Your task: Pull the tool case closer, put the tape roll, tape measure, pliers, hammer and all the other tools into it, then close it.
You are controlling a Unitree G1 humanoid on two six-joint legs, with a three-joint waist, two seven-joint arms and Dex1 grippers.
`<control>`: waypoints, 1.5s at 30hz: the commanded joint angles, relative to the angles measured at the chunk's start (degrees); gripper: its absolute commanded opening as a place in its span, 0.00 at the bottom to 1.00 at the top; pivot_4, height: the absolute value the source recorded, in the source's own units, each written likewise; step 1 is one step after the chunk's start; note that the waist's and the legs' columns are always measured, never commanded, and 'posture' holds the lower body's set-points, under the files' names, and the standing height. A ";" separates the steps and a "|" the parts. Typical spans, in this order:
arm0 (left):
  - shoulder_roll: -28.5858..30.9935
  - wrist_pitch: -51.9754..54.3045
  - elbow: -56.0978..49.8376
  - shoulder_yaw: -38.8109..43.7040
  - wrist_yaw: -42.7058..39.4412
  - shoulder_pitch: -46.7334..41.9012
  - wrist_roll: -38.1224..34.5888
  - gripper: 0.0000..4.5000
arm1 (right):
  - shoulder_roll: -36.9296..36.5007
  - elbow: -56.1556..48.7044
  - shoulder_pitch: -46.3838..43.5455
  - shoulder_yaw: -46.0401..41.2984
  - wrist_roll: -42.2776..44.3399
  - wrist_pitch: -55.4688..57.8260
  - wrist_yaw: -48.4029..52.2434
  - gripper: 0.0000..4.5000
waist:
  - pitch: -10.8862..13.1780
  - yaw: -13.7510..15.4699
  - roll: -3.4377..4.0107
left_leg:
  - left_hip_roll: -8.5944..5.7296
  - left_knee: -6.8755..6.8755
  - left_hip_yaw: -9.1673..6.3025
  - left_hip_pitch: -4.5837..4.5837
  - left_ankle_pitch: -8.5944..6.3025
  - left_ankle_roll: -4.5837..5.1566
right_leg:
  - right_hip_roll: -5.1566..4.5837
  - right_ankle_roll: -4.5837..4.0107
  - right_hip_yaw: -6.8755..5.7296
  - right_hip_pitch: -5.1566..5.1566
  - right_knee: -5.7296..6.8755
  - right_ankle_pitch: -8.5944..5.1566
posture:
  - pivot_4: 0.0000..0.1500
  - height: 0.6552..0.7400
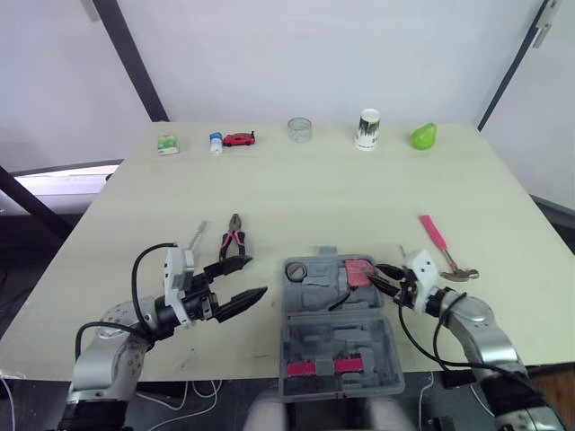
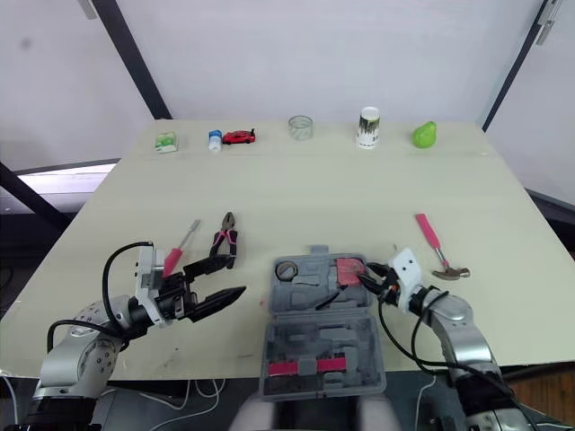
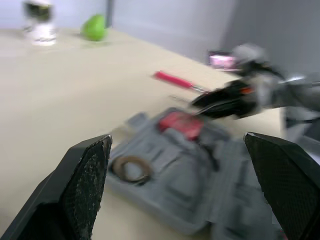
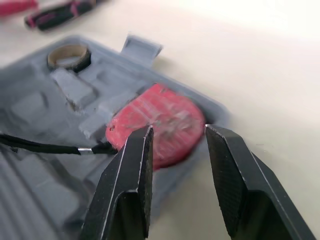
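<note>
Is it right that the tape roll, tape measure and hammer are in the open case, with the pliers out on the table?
Not the hammer: the left eye view shows it lying on the table right of the tool case. The tape roll and tape measure are in the open case; the pliers lie on the table.

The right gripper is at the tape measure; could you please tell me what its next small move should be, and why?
Probably lift the right gripper away toward the hammer: its fingers are opening, the tape measure already lies in the tool case, and the hammer is still on the table.
</note>
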 commanded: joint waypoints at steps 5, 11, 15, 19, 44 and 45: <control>1.31 2.48 -2.27 3.75 3.27 4.38 -0.75 1.00 | -5.48 -14.91 12.25 -9.97 7.95 3.14 0.17 0.78 | 0.01 0.14 0.00 | 0.00 -0.27 0.06 0.00 0.00 0.00 | 0.03 -0.03 0.05 -0.14 -0.04 -0.02 | 1.00 1.00; 3.49 1.36 1.67 7.91 0.83 10.06 -0.51 1.00 | -9.27 -19.17 30.05 -22.58 11.39 0.91 1.77 0.99 | 0.04 0.12 0.02 | -0.02 -0.45 0.12 -0.03 0.00 -0.01 | -0.01 -0.10 0.05 -0.15 -0.33 -0.08 | 1.00 1.00; 3.99 -0.14 5.29 9.81 0.15 12.64 0.82 1.00 | -9.23 -19.62 39.72 -29.60 12.78 -1.06 3.55 0.99 | 0.05 -0.08 0.02 | 0.03 -0.44 0.22 0.08 0.00 -0.01 | 0.00 -0.19 0.16 -0.13 -0.36 -0.19 | 1.00 1.00; 3.29 -0.89 4.64 9.94 0.54 14.33 1.47 1.00 | -8.56 -18.51 41.82 -31.28 14.12 -3.23 4.92 0.99 | 0.09 -0.08 -0.07 | 0.10 -0.44 0.23 0.12 0.00 -0.01 | -0.04 -0.04 0.18 -0.12 -0.36 -0.29 | 1.00 1.00; -11.83 40.56 -3.17 0.95 62.24 -22.74 15.15 1.00 | -25.00 -34.23 4.66 -16.33 31.12 17.36 9.82 0.99 | 0.25 0.45 -0.24 | -0.14 -0.36 -0.24 -0.46 0.01 -0.01 | 0.01 0.12 -0.11 -0.21 -0.62 0.06 | 1.00 1.00; -12.49 39.87 -1.23 0.38 62.56 -23.73 16.12 1.00 | -25.22 -34.14 3.85 -16.02 31.08 17.65 10.01 0.99 | 0.25 0.44 -0.24 | -0.14 -0.35 -0.26 -0.48 0.01 -0.01 | 0.00 0.13 -0.14 -0.21 -0.66 0.07 | 1.00 1.00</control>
